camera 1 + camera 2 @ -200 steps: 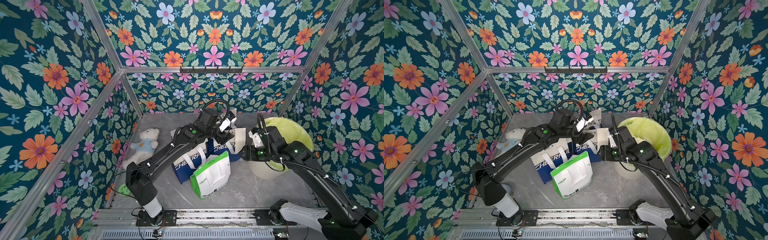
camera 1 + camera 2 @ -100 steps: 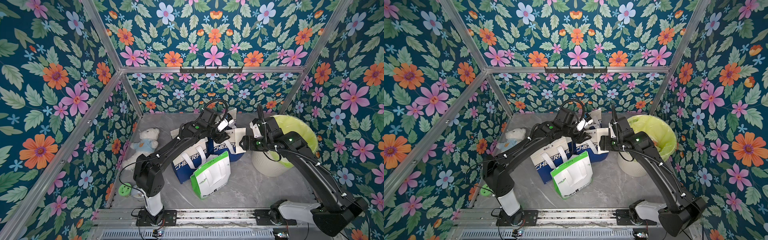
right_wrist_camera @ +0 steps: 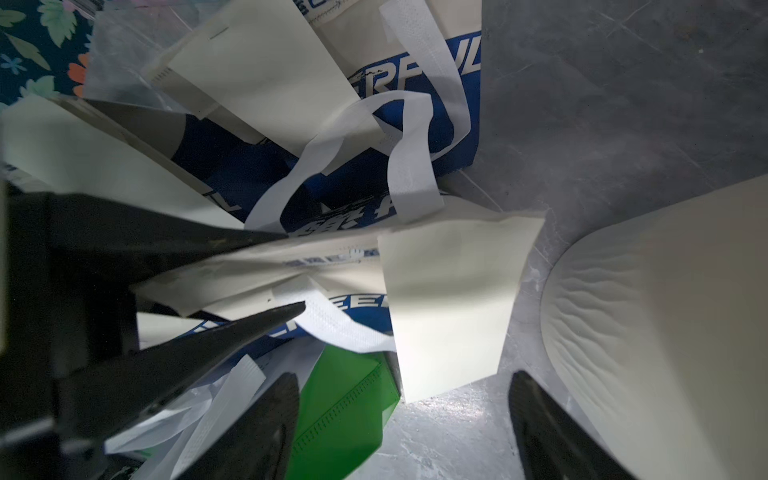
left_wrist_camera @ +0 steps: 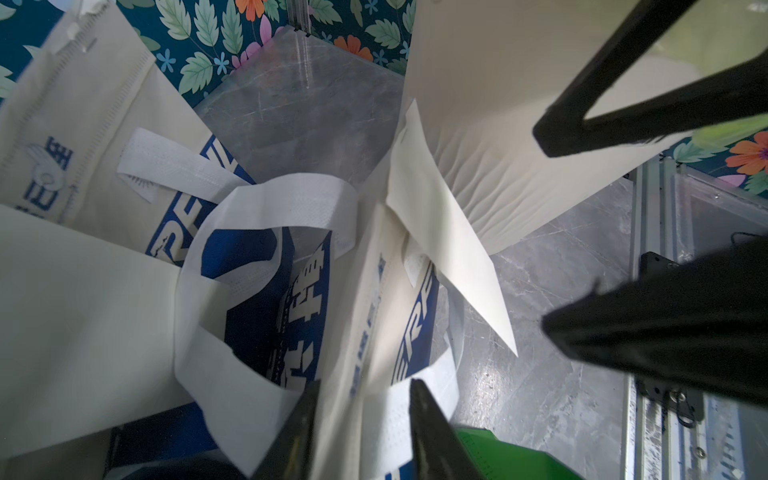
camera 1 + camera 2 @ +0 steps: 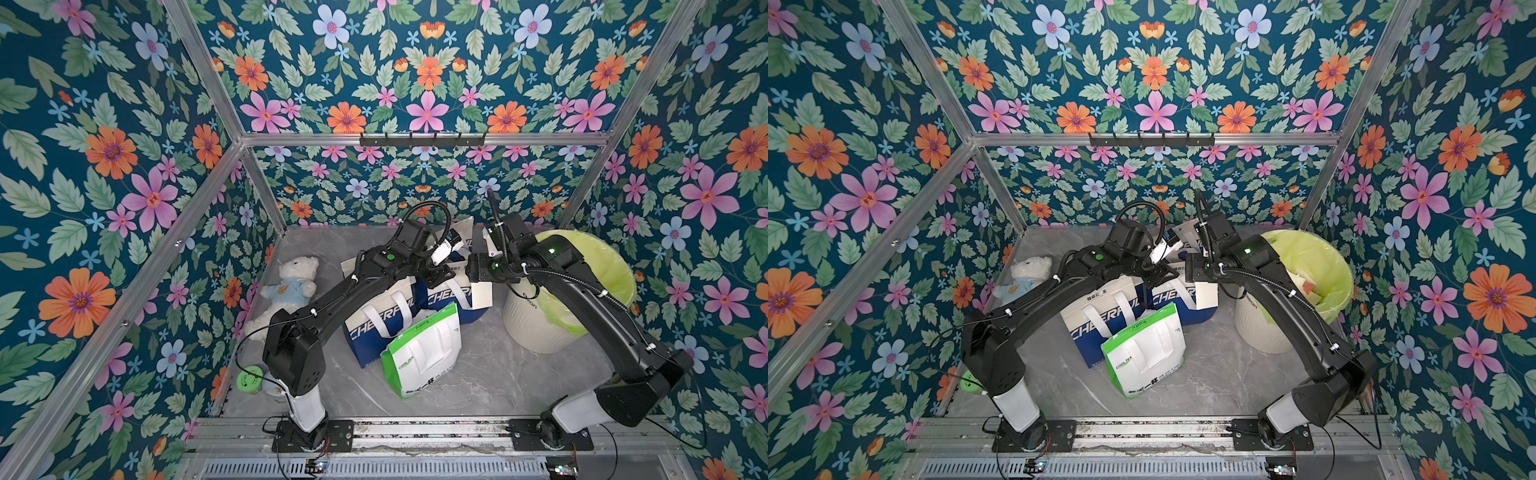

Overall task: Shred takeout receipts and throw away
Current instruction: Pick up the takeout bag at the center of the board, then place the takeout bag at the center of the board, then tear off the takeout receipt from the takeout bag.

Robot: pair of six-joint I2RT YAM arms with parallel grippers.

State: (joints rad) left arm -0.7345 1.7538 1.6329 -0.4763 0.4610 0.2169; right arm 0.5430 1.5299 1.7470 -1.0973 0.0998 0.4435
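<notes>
Right wrist view: a plain white, blank rectangular receipt (image 3: 453, 299) is shown hanging flat from the rim of a blue-and-white bag (image 5: 446, 297) lettered "CHEER", just beside the bin (image 5: 532, 324) at the desk's (image 5: 478, 386) right edge. "COOL TEA" is printed on the green bag (image 5: 424, 353). The right claw (image 3: 403, 376) is spread wide, nothing clamped; the left claw (image 4: 365, 382) is set astride that rim; whether it is clamped cannot be told.

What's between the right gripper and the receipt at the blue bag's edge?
Nothing visible. In the right wrist view the receipt lies ahead of the open right gripper; the bag's strap handle sits beside it, not over it.
</notes>
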